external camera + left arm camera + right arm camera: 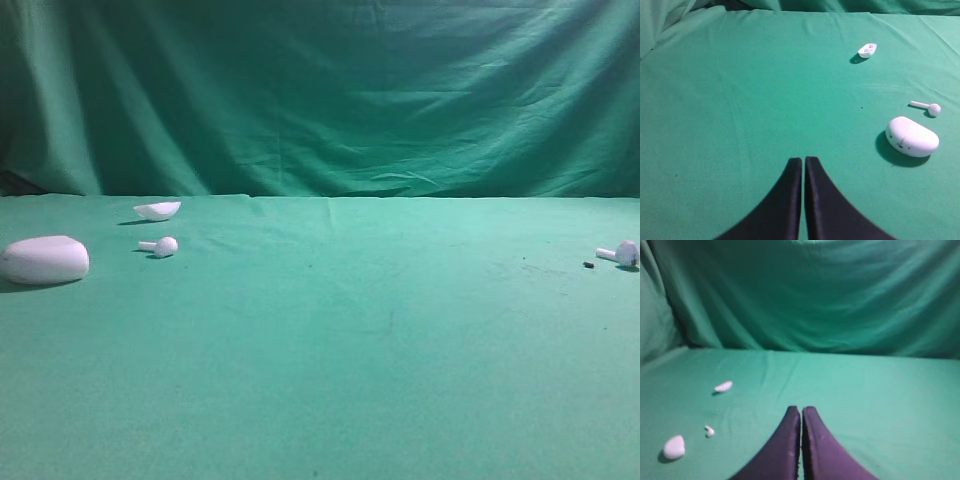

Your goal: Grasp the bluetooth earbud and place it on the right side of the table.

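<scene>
The bluetooth earbud (624, 253) lies on the green table (350, 340) near its far right edge, stem pointing left, with a tiny dark speck (588, 265) beside it. Neither arm shows in the exterior view. In the left wrist view my left gripper (803, 160) is shut with nothing in it, hovering over bare cloth to the left of the white case (912, 136). My right gripper (801, 410) is also shut and empty, raised above the table and facing the backdrop. The earbud is out of both wrist views.
At the left stand a large white oval case (45, 260), a second plain white earbud (160, 246) and a small white shell-like lid (158, 210). The same three appear in the right wrist view: case (674, 447), earbud (709, 430), lid (723, 386). A green backdrop (320, 90) hangs behind.
</scene>
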You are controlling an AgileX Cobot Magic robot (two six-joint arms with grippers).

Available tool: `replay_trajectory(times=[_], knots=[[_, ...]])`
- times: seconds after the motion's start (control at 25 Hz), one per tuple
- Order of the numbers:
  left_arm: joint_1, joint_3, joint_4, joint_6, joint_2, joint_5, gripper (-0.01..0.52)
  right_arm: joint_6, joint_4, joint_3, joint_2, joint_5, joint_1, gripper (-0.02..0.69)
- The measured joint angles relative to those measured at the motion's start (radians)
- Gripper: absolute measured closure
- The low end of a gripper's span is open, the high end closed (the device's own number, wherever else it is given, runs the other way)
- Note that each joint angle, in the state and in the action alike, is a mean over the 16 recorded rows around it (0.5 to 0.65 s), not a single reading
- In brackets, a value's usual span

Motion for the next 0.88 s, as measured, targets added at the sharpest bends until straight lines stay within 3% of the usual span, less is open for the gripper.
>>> replay_trajectory(times=[0.64,0.88], knots=[[0.0,0.0,0.0,0.0,0.0,0.0,0.514,-0.007,-0.085,0.55,-0.079,-0.426,-0.06,0.615],[0.0,0.0,0.0,0.0,0.0,0.0,0.514,-0.007,-0.085,0.678,-0.086,-0.501,-0.068,0.615]])
